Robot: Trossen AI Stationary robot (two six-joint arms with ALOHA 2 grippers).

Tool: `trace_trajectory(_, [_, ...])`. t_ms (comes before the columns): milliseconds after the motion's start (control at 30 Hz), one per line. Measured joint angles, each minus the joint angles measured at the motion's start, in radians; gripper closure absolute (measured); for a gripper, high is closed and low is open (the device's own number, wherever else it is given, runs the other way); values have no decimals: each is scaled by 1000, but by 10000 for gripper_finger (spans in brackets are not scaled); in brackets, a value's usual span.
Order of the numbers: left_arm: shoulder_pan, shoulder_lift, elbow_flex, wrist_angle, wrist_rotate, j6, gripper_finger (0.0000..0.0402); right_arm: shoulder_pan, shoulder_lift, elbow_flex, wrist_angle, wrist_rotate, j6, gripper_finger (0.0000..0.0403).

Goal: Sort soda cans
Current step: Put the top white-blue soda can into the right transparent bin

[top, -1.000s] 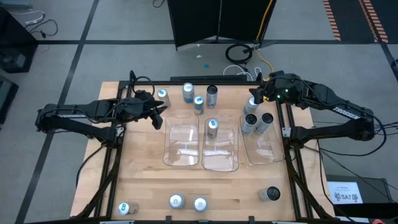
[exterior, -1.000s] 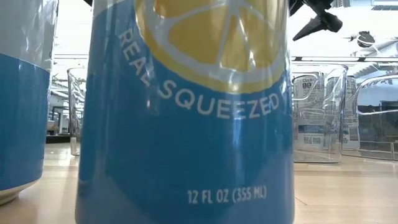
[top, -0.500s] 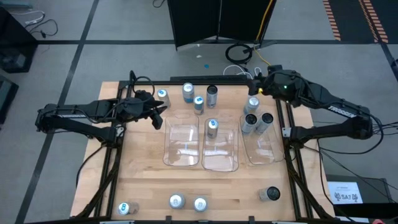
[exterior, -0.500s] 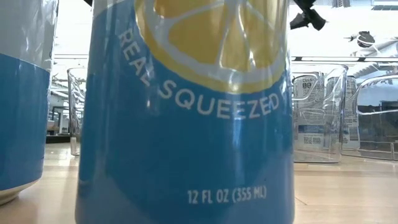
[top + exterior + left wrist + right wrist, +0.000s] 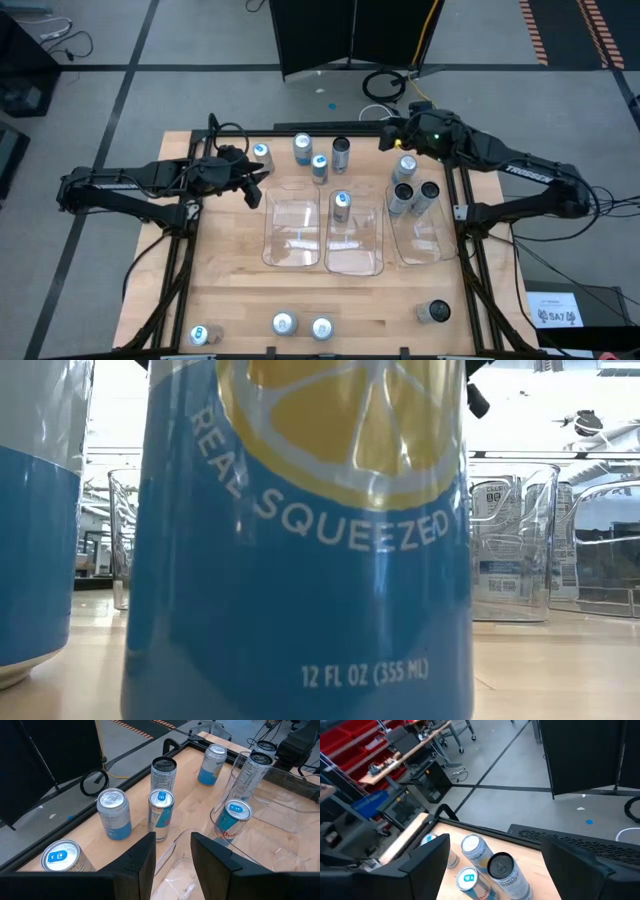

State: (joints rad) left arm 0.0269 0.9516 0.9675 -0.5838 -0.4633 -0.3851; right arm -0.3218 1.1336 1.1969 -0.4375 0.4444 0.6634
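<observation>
Soda cans stand upright on the wooden table. Four are along the far edge: a silver one (image 5: 261, 153), a blue-marked one (image 5: 302, 148), a slim blue-silver one (image 5: 319, 167) and a dark one (image 5: 341, 152). One can (image 5: 341, 205) stands in the middle clear tray (image 5: 353, 250). Three cans (image 5: 406, 167) stand at the right tray's (image 5: 422, 240) far end. Several more cans (image 5: 284, 323) line the near edge. My left gripper (image 5: 258, 188) (image 5: 172, 840) hovers open, near the left tray's far left corner. My right gripper (image 5: 386, 137) (image 5: 495, 842) is wide open and raised over the far edge, right of the dark can.
The left clear tray (image 5: 292, 235) holds no can. In the low view a blue lemon-printed can (image 5: 300, 560) fills the picture, with the trays (image 5: 510, 540) behind it. A black panel and cables (image 5: 385, 85) lie beyond the far edge. Bare wood lies between the trays and the near cans.
My right gripper has moved toward the table's left and far edge, away from above the cans at the right tray and toward the dark can. It has tipped up closer to level and stayed wide open.
</observation>
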Motion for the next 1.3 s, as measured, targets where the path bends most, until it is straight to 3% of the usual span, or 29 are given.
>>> trace_trajectory(233, [0,0,0,0,1,0,269,-6,40,0,4,6,17,88])
trace_trajectory(533, [0,0,0,0,2,0,269,-59,56,0,2,-1,32,7])
trace_trajectory(833, [0,0,0,0,2,0,269,-36,71,0,-66,-34,102,12])
trace_trajectory(900, [0,0,0,0,2,0,269,-39,89,0,-53,-83,103,12])
trace_trajectory(1067, [0,0,0,0,2,0,269,-66,191,19,59,-243,74,12])
trace_trajectory(1300, [0,0,0,0,13,0,269,-117,467,280,-217,-269,-97,12])
